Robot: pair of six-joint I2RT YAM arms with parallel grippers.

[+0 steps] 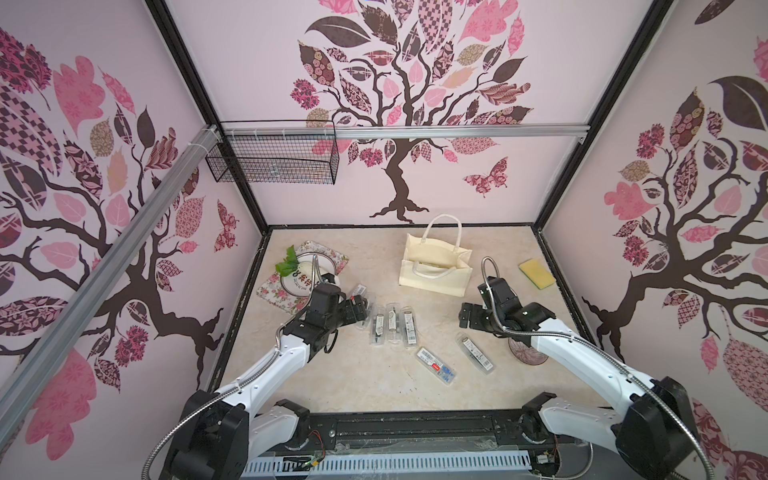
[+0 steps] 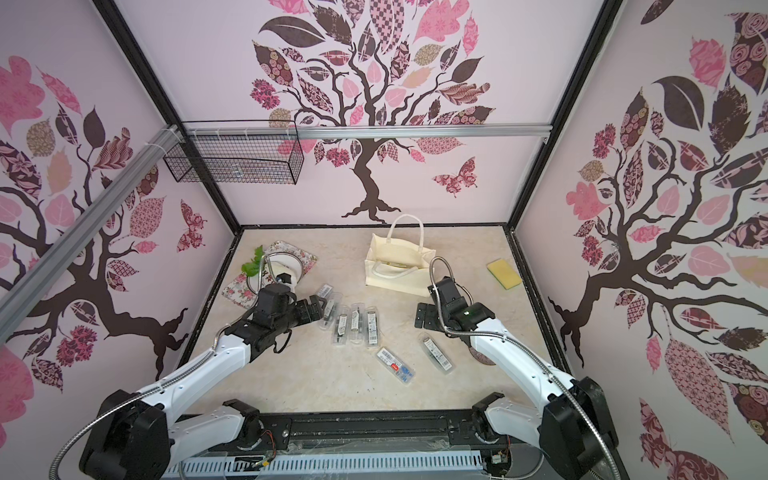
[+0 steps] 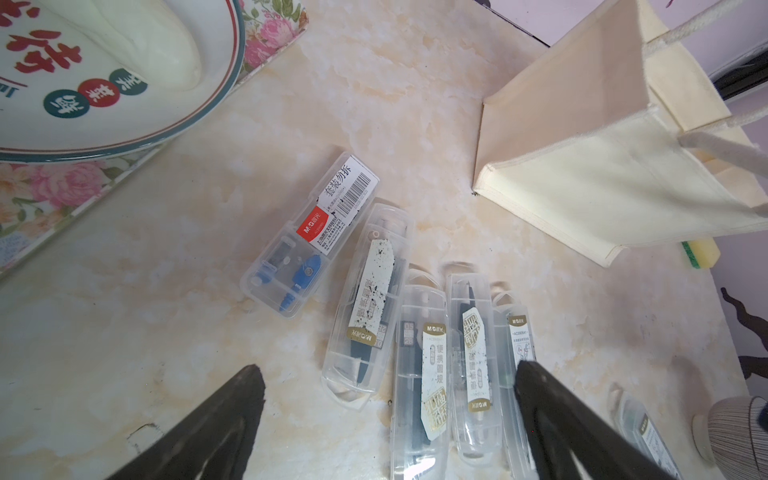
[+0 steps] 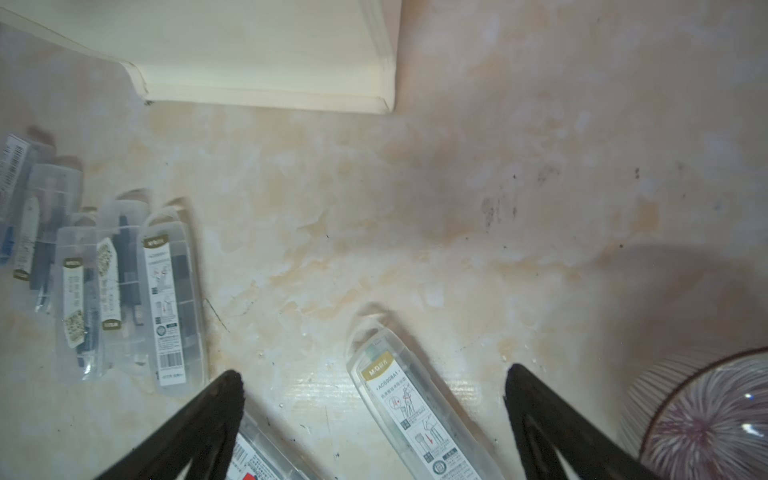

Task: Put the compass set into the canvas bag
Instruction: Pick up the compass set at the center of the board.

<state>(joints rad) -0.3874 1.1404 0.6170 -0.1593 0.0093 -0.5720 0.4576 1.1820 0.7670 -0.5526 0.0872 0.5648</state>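
Right wrist view: long, clear plastic compass case (image 4: 415, 415) is lying between wide-spread, empty fingers of right gripper (image 4: 374, 372); left gripper (image 3: 388, 368) is hovering equally spread, empty.

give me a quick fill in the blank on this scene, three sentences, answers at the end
1. The canvas bag stands upright and has ___ looped handles.
2. The top face of the sponge lying near the bag is ___ in colour.
3. The left end effector and the right end effector hold nothing, and the jaws of both stand ___.

Missing words: two; yellow; open
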